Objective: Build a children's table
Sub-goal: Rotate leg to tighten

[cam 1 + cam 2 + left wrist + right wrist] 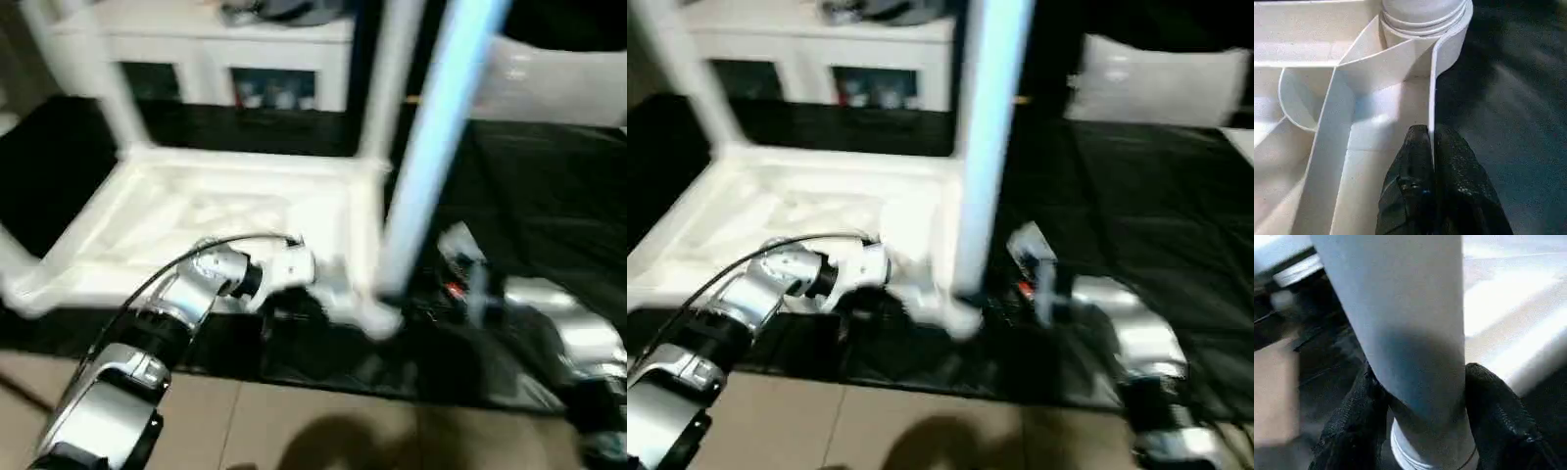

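The white table top (196, 215) lies upside down on a black cloth, ribbed underside up. Two legs stand in its far corners, one on the left (69, 69) and one on the right (392, 78). A third leg (431, 157) rises from the near right corner socket (1422, 19). My left gripper (1431, 137) is shut on the thin rim wall (1432, 98) just beside that socket. My right gripper (1420, 382) is shut on the near right leg (1400, 308) low down, close to its base, one finger on each side.
A white cabinet with glass doors (196, 59) stands behind the table. The black cloth (529, 196) stretches to the right. A white slab-like object (1166, 83) sits at the back right. Beige floor (294, 421) lies in front.
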### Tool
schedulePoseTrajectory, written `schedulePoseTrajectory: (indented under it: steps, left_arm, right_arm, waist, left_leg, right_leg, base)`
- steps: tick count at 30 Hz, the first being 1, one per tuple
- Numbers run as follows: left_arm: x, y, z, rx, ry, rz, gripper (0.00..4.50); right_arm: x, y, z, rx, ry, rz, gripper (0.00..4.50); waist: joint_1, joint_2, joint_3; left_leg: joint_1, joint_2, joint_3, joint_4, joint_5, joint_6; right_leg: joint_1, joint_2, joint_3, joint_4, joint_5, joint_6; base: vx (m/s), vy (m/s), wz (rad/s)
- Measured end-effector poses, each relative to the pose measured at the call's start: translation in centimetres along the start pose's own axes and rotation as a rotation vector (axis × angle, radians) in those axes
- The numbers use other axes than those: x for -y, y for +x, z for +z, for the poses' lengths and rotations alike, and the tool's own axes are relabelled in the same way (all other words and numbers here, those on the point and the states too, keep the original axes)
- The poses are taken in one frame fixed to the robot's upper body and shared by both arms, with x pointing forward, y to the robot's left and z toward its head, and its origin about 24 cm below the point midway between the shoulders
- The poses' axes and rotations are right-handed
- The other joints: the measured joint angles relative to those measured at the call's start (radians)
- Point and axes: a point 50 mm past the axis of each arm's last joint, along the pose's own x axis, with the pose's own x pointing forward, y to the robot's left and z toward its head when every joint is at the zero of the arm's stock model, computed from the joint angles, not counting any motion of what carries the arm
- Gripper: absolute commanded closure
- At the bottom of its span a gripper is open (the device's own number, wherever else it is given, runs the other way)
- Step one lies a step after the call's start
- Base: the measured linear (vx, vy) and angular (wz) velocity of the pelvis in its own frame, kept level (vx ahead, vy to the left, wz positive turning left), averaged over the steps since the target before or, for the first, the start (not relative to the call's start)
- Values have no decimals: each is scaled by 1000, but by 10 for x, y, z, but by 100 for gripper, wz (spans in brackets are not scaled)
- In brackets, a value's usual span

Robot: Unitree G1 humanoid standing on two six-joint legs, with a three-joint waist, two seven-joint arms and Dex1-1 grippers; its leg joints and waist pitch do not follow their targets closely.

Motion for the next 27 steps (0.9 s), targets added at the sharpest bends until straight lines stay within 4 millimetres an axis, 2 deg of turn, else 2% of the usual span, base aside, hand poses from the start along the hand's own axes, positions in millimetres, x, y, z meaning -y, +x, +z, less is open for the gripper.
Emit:
schedulePoseTrajectory:
  steps: [3, 5, 9, 10, 12, 13, 15, 18, 19, 23, 24, 27]
  left_arm:
    - [-2, 14, 5, 20, -68, 92, 450]
    - [-4, 23, 9, 30, -125, 151, 450]
    - [-5, 41, 20, 41, -194, 249, 450]
    - [-4, 43, 22, 45, -195, 253, 450]
    - [-4, 46, 24, 52, -193, 255, 450]
    - [-3, 47, 26, 55, -189, 252, 450]
    - [-3, 48, 29, 61, -170, 246, 450]
    - [-6, 43, 29, 63, -129, 242, 450]
    - [-6, 41, 28, 62, -116, 235, 450]
    - [-7, 35, 26, 61, -78, 213, 450]
    - [-7, 33, 25, 60, -65, 202, 450]
    - [-6, 24, 20, 47, -11, 140, 450]
  right_arm:
    - [7, 10, 4, 6, 42, -173, 252]
    - [10, 17, 6, 11, 65, -283, 252]
    - [16, 27, 9, 44, 66, -460, 252]
    - [17, 27, 8, 54, 62, -467, 199]
    - [19, 26, 7, 68, 70, -472, 188]
    - [19, 27, 6, 71, 77, -473, 188]
    - [21, 24, 6, 76, 79, -471, 151]
    - [20, 19, 6, 96, 64, -422, 145]
    - [20, 16, 6, 99, 51, -415, 115]
    - [20, 9, 5, 92, 1, -353, 97]
    - [21, 7, 6, 86, -19, -329, 71]
    - [23, -8, 4, 51, -75, -252, 51]
  waist:
    - [-36, 2, -1]
    - [-57, 3, -1]
    - [-83, 4, -1]
    - [-88, 4, -1]
    - [-97, 4, -1]
    - [-97, 4, -1]
    - [-92, 4, -1]
    - [-73, 4, -1]
    - [-67, 4, -1]
    - [-43, 5, -1]
    - [-39, 5, -1]
    - [-20, 5, -1]
  left_leg:
    - [0, 3, -5, 0, 0, 0]
    - [5, 6, -8, -1, 0, 1]
    - [5, 6, -9, -1, -3, 5]
    - [5, 5, -9, -1, -4, 6]
    - [4, 2, -9, -1, -6, 9]
    - [3, 2, -9, -1, -6, 10]
    - [-2, 0, -9, -2, -7, 12]
    - [-10, -1, -8, -2, -7, 14]
    - [-10, -1, -8, -2, -6, 17]
    - [-12, 1, -7, -4, -5, 17]
    - [-14, 1, -7, -3, -5, 17]
    - [-17, 2, -7, -3, -5, 17]
  right_leg:
    - [10, 0, -13, -19, 0, 0]
    - [18, 0, -23, -34, 0, 0]
    - [26, -1, -28, -48, 0, 1]
    - [27, -1, -28, -49, 0, 1]
    - [27, -2, -24, -48, 1, 1]
    - [26, -2, -23, -47, 1, 2]
    - [23, -2, -19, -45, 7, 5]
    - [14, -2, -13, -36, 19, 5]
    - [11, -2, -12, -29, 18, 3]
    - [1, -1, -11, -14, 10, -5]
    - [-3, -1, -10, -10, 8, -6]
    - [-7, 0, -10, -8, 8, -7]
  base:
    - [0, 0, 0]
    - [0, 0, 0]
    - [0, 0, 0]
    - [0, 0, 0]
    - [0, 0, 0]
    - [0, 0, 0]
    - [0, 0, 0]
    - [0, 0, 0]
    - [0, 0, 0]
    - [0, 0, 0]
    - [0, 0, 0]
    - [0, 0, 0]
